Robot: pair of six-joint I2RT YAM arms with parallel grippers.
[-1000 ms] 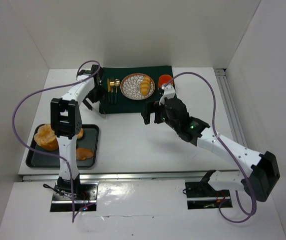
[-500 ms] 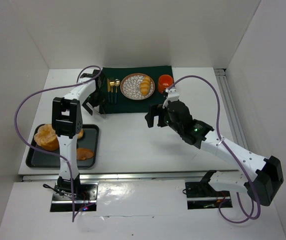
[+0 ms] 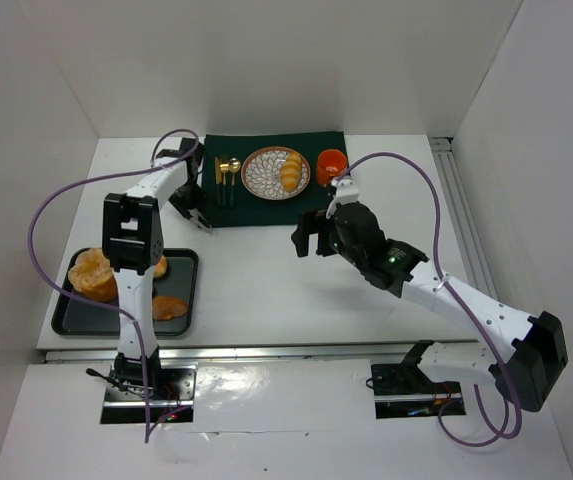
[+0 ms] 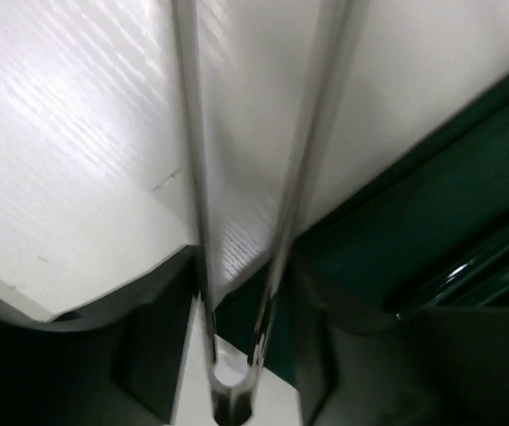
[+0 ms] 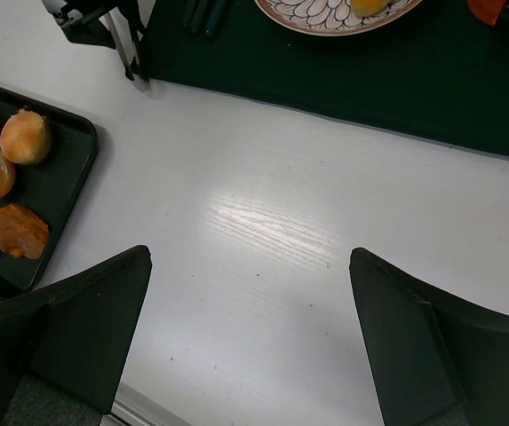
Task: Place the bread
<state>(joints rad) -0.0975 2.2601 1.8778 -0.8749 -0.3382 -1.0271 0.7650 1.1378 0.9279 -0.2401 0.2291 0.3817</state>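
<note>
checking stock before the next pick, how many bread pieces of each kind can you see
small round buns: 4 (2 only partly in view at the frame edge)
flat oval piece: 1
large loaf: 1
ridged roll: 1
total: 7

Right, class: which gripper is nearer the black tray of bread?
Left. The left gripper, holding tongs, hangs just beyond the tray's far right corner; the right gripper is much farther right.
</note>
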